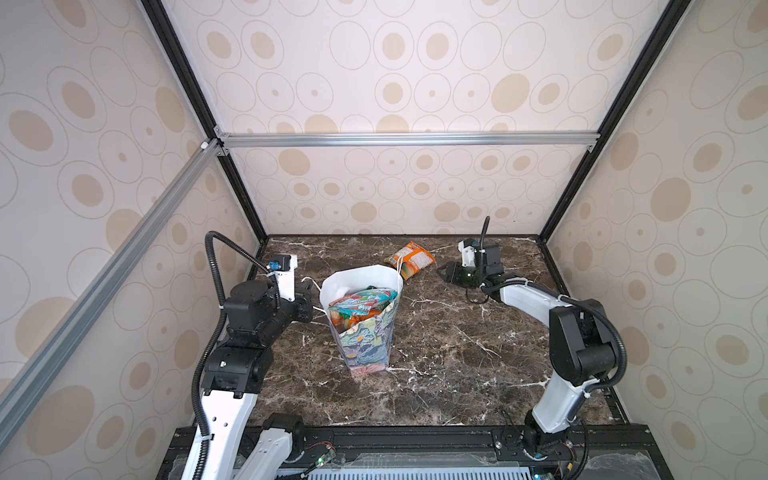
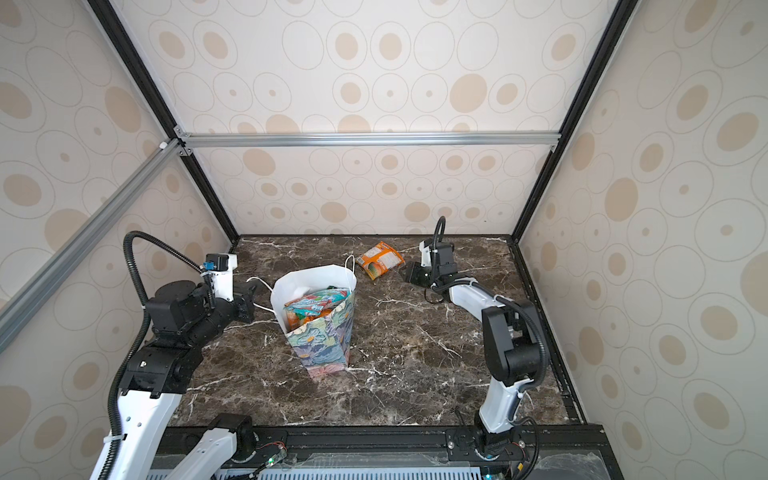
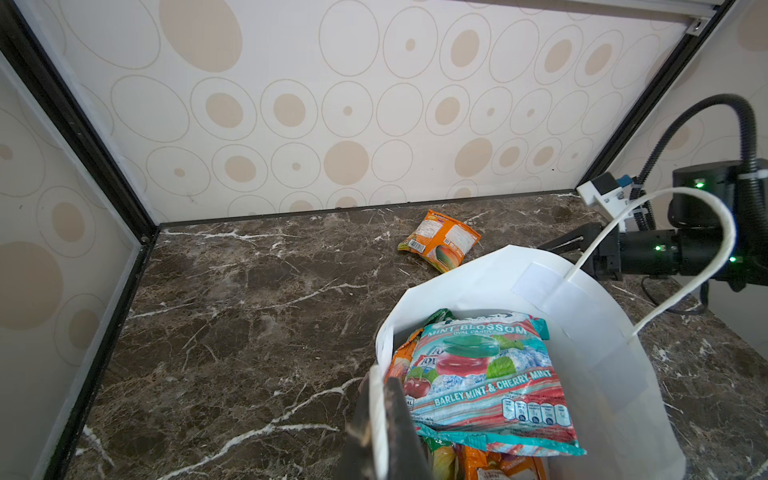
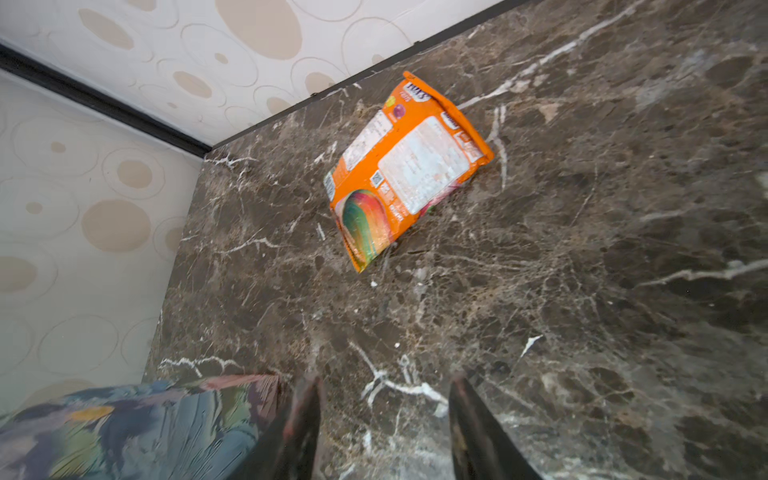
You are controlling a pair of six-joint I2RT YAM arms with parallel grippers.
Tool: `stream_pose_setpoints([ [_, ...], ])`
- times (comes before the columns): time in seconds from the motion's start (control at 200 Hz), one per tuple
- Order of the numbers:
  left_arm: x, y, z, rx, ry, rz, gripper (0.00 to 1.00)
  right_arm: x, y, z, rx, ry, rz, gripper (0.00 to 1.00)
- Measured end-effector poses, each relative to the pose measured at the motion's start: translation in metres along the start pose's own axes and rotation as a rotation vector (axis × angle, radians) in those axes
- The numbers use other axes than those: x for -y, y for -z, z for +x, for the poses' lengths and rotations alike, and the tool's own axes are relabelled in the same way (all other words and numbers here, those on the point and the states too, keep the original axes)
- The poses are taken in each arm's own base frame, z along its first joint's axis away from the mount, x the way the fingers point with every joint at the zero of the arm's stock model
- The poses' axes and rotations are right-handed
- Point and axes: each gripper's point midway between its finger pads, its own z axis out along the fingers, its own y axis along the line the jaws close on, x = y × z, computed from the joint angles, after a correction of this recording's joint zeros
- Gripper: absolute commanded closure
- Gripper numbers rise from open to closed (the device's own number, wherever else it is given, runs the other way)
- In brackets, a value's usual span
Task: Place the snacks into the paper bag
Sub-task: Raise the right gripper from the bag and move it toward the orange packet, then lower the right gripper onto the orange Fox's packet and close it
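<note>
Showed, closest to the lens in the left wrist view, the left gripper (image 3: 379, 390) clenched on a flat white strip, seemingly the clamped cord handle (image 3: 377, 432) of the paper bag (image 3: 582, 291). Found the bag upright with its mouth open, left of centre on the marble table (image 1: 457, 374) in both top views. Showed the free cord handle (image 3: 723, 232) arching above the opposite rim, gripped by nothing. Found several snacks (image 3: 498, 467) inside the bag, with a teal mint packet (image 3: 486, 374) lying topmost and others, some orange, beneath it. Showed one loose orange packet (image 4: 407, 166) outside the bag, lying on the table with its printed back label upward, behind the bag and near the rear wall (image 1: 395, 195). Found the right gripper (image 4: 386, 380) just to the right of that packet in both top views, low over the table, apart from the packet, with jaws spread and nothing between them. Showed its fingertips directed toward the packet.
</note>
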Motion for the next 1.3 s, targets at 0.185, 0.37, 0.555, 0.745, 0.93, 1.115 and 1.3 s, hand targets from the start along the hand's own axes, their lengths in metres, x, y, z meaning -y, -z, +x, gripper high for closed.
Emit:
stream_pose_setpoints([
  [0.185, 0.000, 0.000, 0.000, -0.001, 0.000, -0.001, 0.99, 0.022, -0.031, -0.001, -0.029, -0.058, -0.002, 0.48],
  [0.37, 0.000, 0.000, 0.000, -0.001, 0.000, -0.001, 0.99, 0.030, -0.052, -0.002, -0.041, -0.092, -0.021, 0.47],
  [0.555, 0.000, 0.000, 0.001, -0.005, 0.000, -0.003, 0.99, 0.031, -0.067, -0.018, -0.027, -0.106, -0.036, 0.46],
  [0.745, -0.001, 0.000, 0.002, -0.006, 0.000, -0.003, 0.99, 0.037, -0.081, -0.026, -0.015, -0.131, -0.038, 0.45],
  [0.93, 0.000, 0.000, 0.001, -0.005, 0.001, -0.003, 0.99, 0.047, -0.099, -0.025, -0.025, -0.150, -0.032, 0.44],
  [1.115, 0.000, 0.000, 0.001, -0.006, 0.001, -0.002, 0.99, 0.051, -0.115, -0.025, -0.024, -0.183, -0.059, 0.44],
  [1.3, -0.001, 0.000, 0.002, -0.007, 0.001, -0.003, 0.99, 0.048, -0.124, -0.033, -0.003, -0.206, -0.089, 0.43],
])
